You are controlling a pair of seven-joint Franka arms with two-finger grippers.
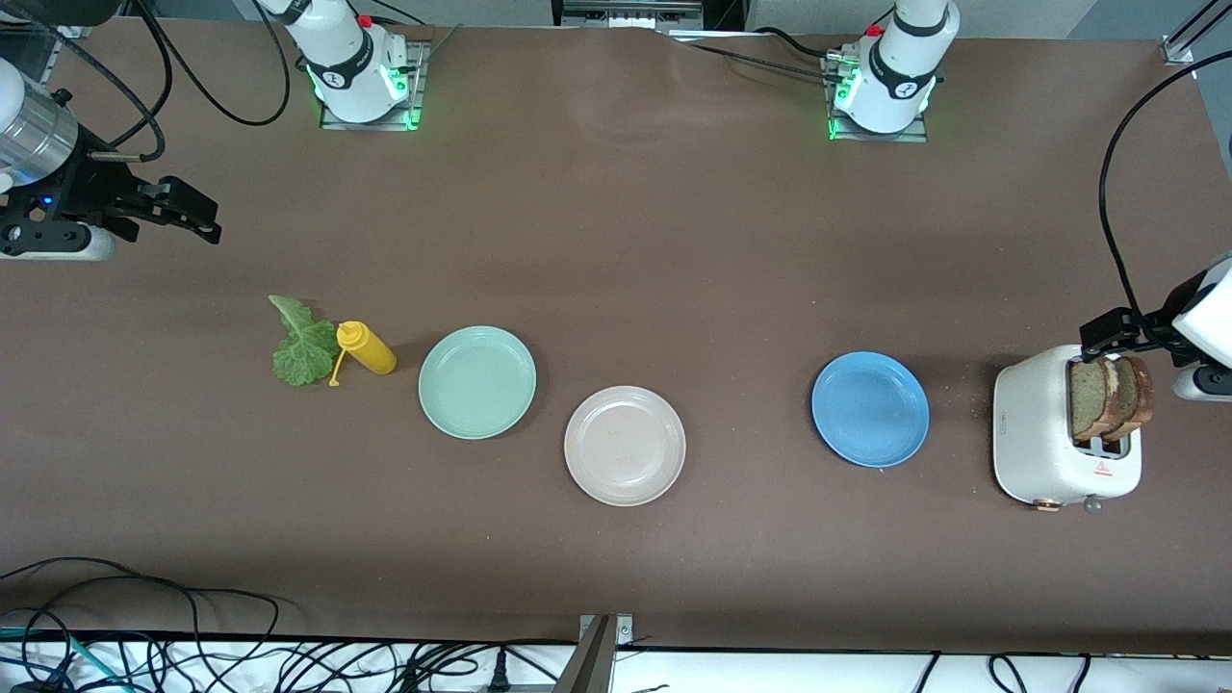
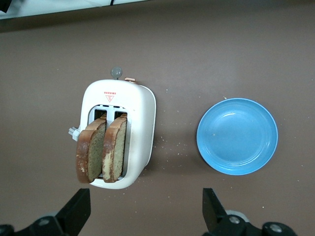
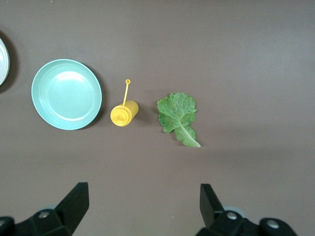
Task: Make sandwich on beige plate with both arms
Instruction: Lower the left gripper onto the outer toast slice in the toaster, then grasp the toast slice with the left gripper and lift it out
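Note:
The beige plate [image 1: 625, 446] lies bare near the table's middle. The sandwich's parts lie apart. Two brown-crusted bread slices [image 1: 1112, 395] [image 2: 103, 153] stand up out of a white toaster [image 1: 1035, 433] [image 2: 142, 128] at the left arm's end. A green lettuce leaf [image 1: 301, 344] [image 3: 177, 115] lies flat toward the right arm's end. My left gripper [image 1: 1107, 335] [image 2: 145, 199] hangs open beside the toaster, holding nothing. My right gripper [image 1: 188, 210] [image 3: 142, 192] is open and holds nothing, over bare table at the right arm's end, apart from the leaf.
A yellow squeeze bottle [image 1: 367, 347] [image 3: 124, 113] stands upright between the leaf and a mint-green plate [image 1: 477, 382] [image 3: 66, 94]. A blue plate [image 1: 870, 409] [image 2: 237, 136] sits between the beige plate and the toaster. Cables run along the table's front edge.

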